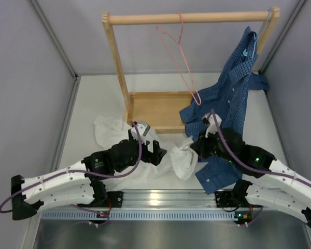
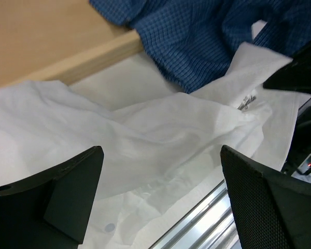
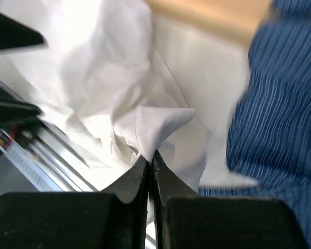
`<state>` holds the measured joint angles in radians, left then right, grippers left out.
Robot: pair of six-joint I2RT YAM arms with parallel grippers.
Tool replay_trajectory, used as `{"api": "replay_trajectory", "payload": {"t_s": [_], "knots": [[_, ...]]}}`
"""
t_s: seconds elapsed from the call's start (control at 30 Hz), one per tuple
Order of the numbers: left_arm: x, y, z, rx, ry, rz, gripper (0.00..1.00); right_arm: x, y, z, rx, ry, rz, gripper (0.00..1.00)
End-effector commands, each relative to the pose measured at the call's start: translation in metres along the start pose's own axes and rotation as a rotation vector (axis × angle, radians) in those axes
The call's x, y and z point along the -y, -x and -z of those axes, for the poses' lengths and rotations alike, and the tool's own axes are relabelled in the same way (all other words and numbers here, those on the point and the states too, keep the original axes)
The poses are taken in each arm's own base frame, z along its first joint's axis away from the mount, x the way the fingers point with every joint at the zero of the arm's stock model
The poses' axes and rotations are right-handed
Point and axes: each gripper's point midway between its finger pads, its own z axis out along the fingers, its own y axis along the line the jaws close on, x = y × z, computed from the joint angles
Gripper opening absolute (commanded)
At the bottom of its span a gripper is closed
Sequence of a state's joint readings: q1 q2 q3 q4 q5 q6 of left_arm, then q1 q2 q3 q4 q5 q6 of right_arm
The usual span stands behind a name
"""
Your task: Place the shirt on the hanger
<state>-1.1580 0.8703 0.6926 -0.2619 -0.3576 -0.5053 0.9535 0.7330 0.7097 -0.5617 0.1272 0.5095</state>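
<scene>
White shirt (image 1: 109, 130) x1, blue shirt (image 1: 233, 93) x1, pink hanger (image 1: 182, 65) x1

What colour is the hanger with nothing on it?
The hanger is pink; the top camera shows it best.

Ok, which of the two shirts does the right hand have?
The white shirt, crumpled on the table: the right hand is shut on a fold of it. The blue checked shirt hangs from the rail, ungripped.

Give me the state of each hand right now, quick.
Left hand: open, holding nothing, above the wrinkled white cloth shirt.
Right hand: closed, pinching a fold of that shirt.
</scene>
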Motion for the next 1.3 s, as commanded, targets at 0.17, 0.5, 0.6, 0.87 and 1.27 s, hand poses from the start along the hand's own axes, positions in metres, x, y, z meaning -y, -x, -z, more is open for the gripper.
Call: {"api": "replay_trajectory", "payload": {"t_s": [0.17, 0.5, 0.6, 0.87, 1.27], "knots": [[0.017, 0.135, 0.084, 0.394, -0.103, -0.035, 0.98, -0.054, 0.165, 0.110, 0.418, 0.113, 0.383, 0.00], [0.072, 0.130, 0.081, 0.424, -0.395, -0.153, 0.98, -0.065, 0.129, 0.114, 0.328, 0.252, 0.534, 0.00], [0.065, 0.117, 0.058, 0.400, -0.342, -0.108, 0.98, -0.036, 0.098, 0.076, 0.191, 0.125, 0.502, 0.00], [0.069, 0.099, 0.018, 0.349, -0.309, -0.199, 0.98, -0.065, 0.086, 0.109, 0.332, 0.376, 0.578, 0.00], [0.113, 0.064, -0.008, 0.347, -0.610, -0.429, 0.98, -0.085, 0.062, 0.125, 0.324, 0.562, 0.646, 0.00]]}}
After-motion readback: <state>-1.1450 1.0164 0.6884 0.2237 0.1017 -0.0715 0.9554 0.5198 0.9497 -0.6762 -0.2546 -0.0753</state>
